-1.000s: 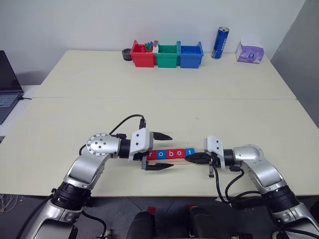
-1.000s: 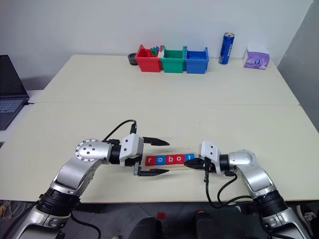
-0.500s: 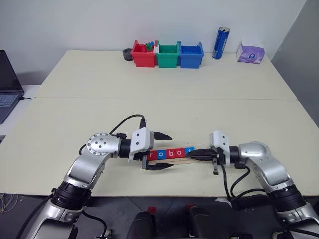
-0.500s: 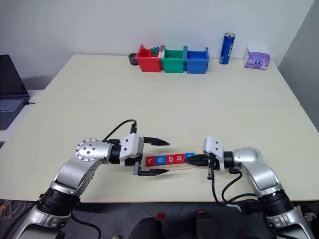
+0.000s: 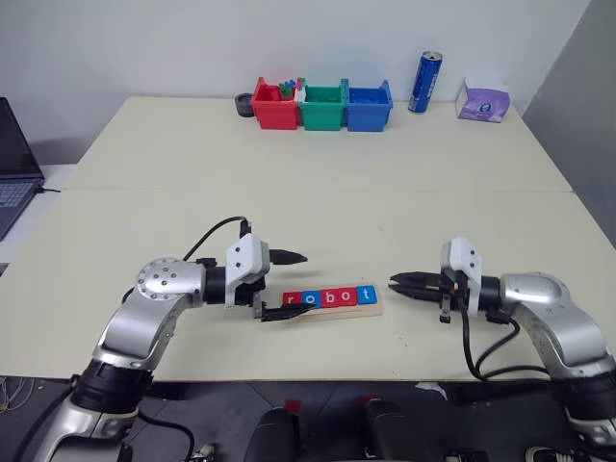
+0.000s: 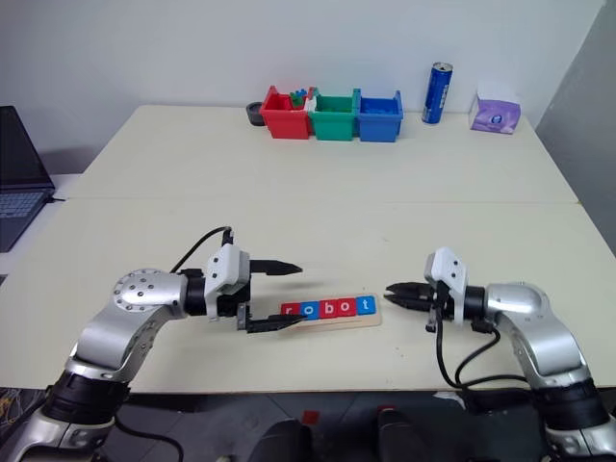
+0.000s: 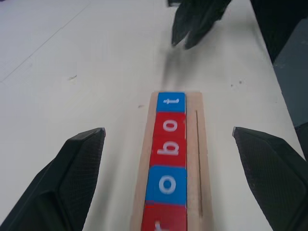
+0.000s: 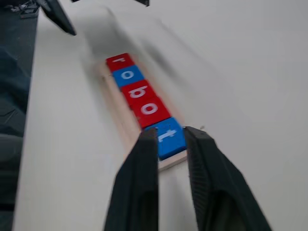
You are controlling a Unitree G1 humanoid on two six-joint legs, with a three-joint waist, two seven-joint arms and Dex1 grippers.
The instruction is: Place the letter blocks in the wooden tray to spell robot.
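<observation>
The wooden tray lies near the table's front edge. The letter blocks sit in it in a row and read r, o, b, o, t: red, blue, red, red, blue. My left gripper is open wide at the tray's left end, with one finger on each side and nothing between them. My right gripper hovers a short way off the tray's right end and points at the blue t. Its fingers stand slightly open and hold nothing.
At the far edge stand a red bin, a green bin and a blue bin, with a black roll beside them. A blue can and a purple tissue pack are at the far right. A laptop is at the left.
My right gripper drew back rightward from the tray's end and went from shut to slightly open. My left gripper moved left, off the tray's end. The blocks stayed put.
</observation>
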